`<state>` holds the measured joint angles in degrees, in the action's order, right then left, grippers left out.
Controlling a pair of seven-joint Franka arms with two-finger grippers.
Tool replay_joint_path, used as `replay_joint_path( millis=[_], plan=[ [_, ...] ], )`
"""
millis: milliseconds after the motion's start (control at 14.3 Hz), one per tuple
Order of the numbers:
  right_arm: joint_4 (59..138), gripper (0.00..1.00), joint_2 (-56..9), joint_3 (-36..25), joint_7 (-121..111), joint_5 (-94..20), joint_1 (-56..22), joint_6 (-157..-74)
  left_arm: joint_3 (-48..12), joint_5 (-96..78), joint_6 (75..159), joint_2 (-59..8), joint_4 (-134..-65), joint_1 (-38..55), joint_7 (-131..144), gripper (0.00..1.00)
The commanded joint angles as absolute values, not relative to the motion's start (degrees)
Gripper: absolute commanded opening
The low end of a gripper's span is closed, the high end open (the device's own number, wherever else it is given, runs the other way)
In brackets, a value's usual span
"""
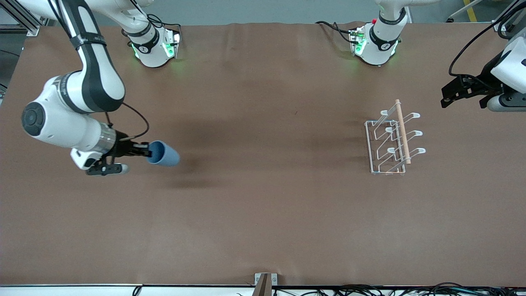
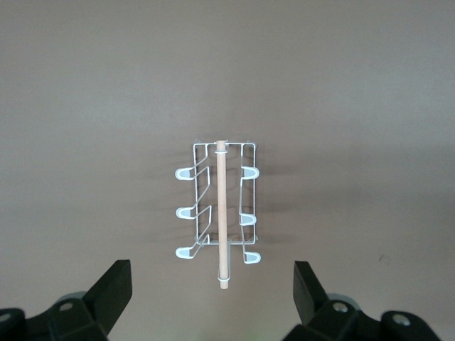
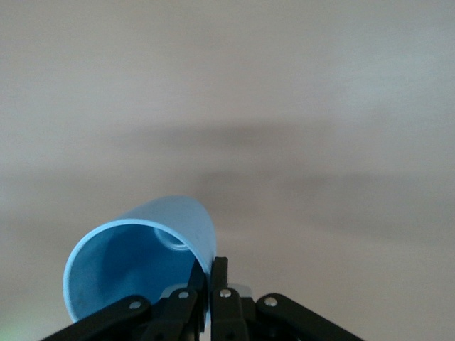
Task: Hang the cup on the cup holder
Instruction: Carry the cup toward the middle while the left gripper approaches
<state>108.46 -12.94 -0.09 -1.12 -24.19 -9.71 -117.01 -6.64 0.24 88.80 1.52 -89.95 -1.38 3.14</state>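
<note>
Right gripper (image 1: 146, 154): sitting mid-left of the front frame, up in the air over the brown table (image 1: 263, 213) toward the right arm's end. The fingers (image 3: 219, 284) are pinched tight on the rim of the cup, one inside the wall and one outside, which you can see pretty well in the right wrist view.

Cup (image 1: 163, 153): light blue, held tipped on its side with the open mouth facing the gripper and the closed bottom pointing toward the middle of the table. There's a soft shadow on the table just under it, so it's off the surface. In the right wrist view it fills the lower left corner (image 3: 138, 259), and you're looking straight into it.

Cup holder (image 1: 392, 139): white wire rack with a wooden rod along the top, standing right of center in the front frame, toward the left arm's end of the table and well apart from the cup. All the pegs are bare. It's dead center in the left wrist view (image 2: 219, 213).

Left gripper (image 1: 446, 98): hanging at the right edge of the front frame, upper part, waiting. The fingers (image 2: 114, 288) are spread wide with nothing between them.
</note>
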Motion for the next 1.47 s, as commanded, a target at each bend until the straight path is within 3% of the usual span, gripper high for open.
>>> replay_joint_path(
  millis=[0,210,491,771,1121,1402],
  plan=[
    [109.42,0.04,-11.60,-0.53,-0.70,-36.44,-12.29,-117.07,-7.38,0.00,90.16,0.36,-88.51,-0.79,2.55,1.00],
    [107.94,0.03,-12.04,-0.53,-1.41,-43.66,-16.86,-117.60,-9.22,-0.70,92.63,0.09,-88.51,0.79,2.64,1.00],
    [106.09,0.03,-12.30,-0.53,-1.41,-56.13,-19.94,-117.51,-17.21,-1.67,92.72,-2.28,-88.51,4.12,3.07,1.00],
    [103.98,0.01,-13.62,-0.62,-3.50,-69.93,-23.19,-117.60,-22.74,-2.81,98.86,-4.04,-88.51,5.36,-0.08,1.00],
    [103.01,0.01,-15.99,-0.53,-8.60,-74.87,-23.64,-115.41,-31.62,-2.46,102.56,-5.80,-88.51,6.15,-3.34,1.00],
    [101.96,0.01,-17.22,-0.53,-9.23,-77.78,-23.82,-111.02,-34.89,-2.46,107.90,-8.77,-88.51,7.11,-10.44,1.00]
  ],
)
